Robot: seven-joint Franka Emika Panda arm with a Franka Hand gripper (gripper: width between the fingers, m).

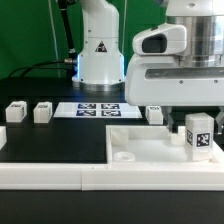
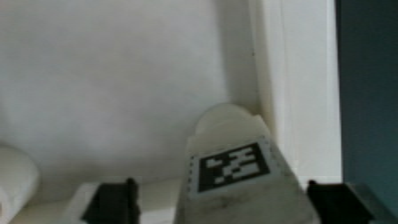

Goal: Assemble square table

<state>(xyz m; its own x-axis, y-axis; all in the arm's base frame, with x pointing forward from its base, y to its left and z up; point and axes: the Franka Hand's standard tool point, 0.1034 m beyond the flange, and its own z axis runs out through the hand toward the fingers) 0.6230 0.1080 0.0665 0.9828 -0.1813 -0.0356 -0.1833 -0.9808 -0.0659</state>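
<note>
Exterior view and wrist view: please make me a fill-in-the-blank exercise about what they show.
1. The table is ___ in colour.
2. At the exterior view's left of the marker board sit ___ short white legs.
3. In the wrist view, the tagged leg lies between the two ___ of the gripper.
Missing words: black; two; fingers.
</note>
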